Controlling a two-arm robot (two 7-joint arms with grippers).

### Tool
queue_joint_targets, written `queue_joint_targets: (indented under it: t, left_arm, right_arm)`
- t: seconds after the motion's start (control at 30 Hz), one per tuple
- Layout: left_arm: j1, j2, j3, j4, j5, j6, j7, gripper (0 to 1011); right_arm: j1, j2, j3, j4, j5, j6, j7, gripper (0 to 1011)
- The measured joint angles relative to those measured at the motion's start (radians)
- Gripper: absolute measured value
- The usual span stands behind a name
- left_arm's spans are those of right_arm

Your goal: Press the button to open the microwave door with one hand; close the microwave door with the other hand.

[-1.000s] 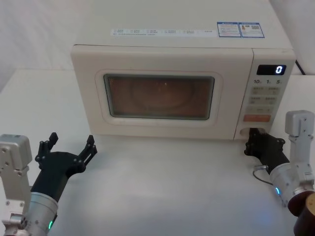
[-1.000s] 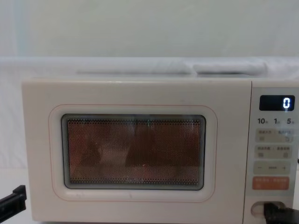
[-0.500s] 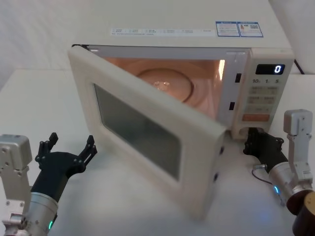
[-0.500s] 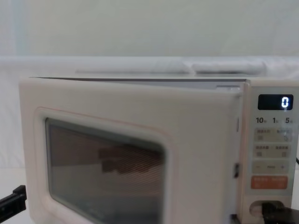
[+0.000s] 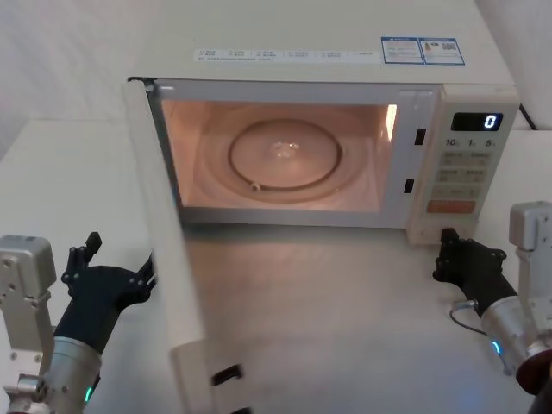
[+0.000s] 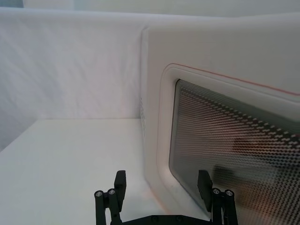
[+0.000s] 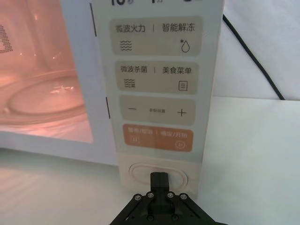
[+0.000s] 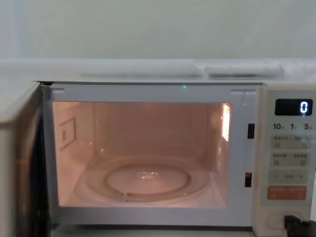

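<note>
**Door wide open, right tool at button**

The door (image 5: 168,259) stands swung out leftward, the lit cavity (image 8: 143,153) showing. The right tool (image 7: 159,180), fingers pressed together, sits just before the button (image 7: 159,172) at the panel's near-right foot. The left tool (image 6: 161,187), spread wide, waits beside the door's outer face above the worktop (image 5: 345,302).

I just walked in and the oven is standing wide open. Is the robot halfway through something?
About halfway. Done: the microwave door is swung fully open, the lit cavity showing. The right gripper, jaws shut, sits just in front of the button, which it pressed to open the door. In hand: the left gripper, jaws open, waits by the door's outer face. Left: that arm pushing the door shut.
</note>
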Motion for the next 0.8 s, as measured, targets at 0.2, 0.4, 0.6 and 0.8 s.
queue_joint_targets:
  t: [0.2,0.4,0.6,0.8]
  left_arm:
    - [0.000,0.000,0.000,0.000,0.000,0.000,0.000,1001]
    - [0.000,0.000,0.000,0.000,0.000,0.000,0.000,1001]
    - [0.000,0.000,0.000,0.000,0.000,0.000,0.000,1001]
    - [0.000,0.000,0.000,0.000,0.000,0.000,0.000,1001]
  right_arm:
    - [-0.046,0.022,-0.002,-0.059,0.004,0.015,0.010,0]
    - [-0.090,0.044,-0.004,-0.113,0.014,0.024,0.028,0]
    - [-0.137,0.079,-0.008,-0.164,0.040,0.009,0.070,0]
    - [-0.166,0.106,-0.001,-0.195,0.068,-0.002,0.090,37]
